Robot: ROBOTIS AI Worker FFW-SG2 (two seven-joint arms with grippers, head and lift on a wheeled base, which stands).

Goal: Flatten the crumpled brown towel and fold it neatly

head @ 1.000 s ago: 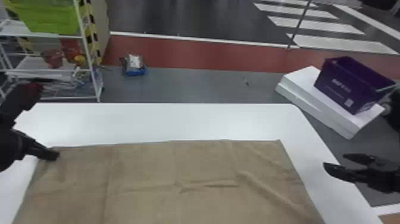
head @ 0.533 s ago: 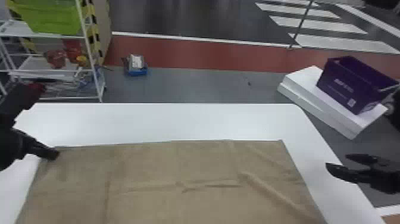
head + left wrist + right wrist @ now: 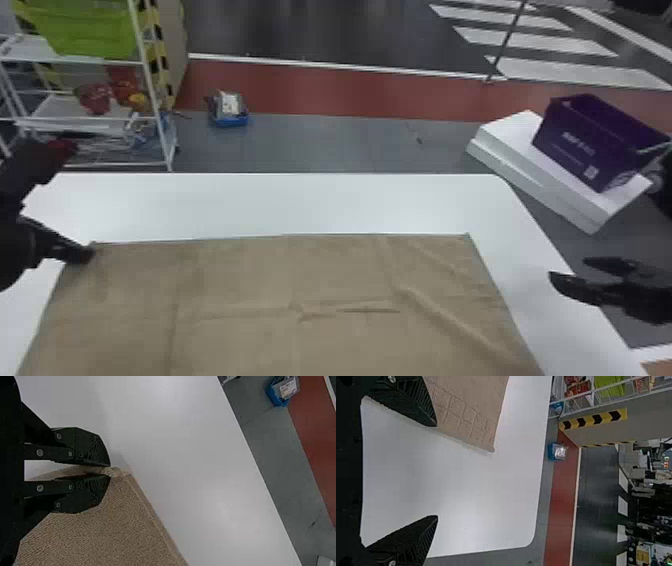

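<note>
We see the brown towel (image 3: 240,280) spread on the white desk (image 3: 320,205), bottom centre of the head view. Our left tool (image 3: 109,471) pinches its upper-left corner; our right tool (image 3: 568,268), lower right, gapes wide. Lifting one-sidedly could skew the fold.

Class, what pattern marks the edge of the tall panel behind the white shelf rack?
Yellow and black chevrons, clearest in the right wrist view.
</note>
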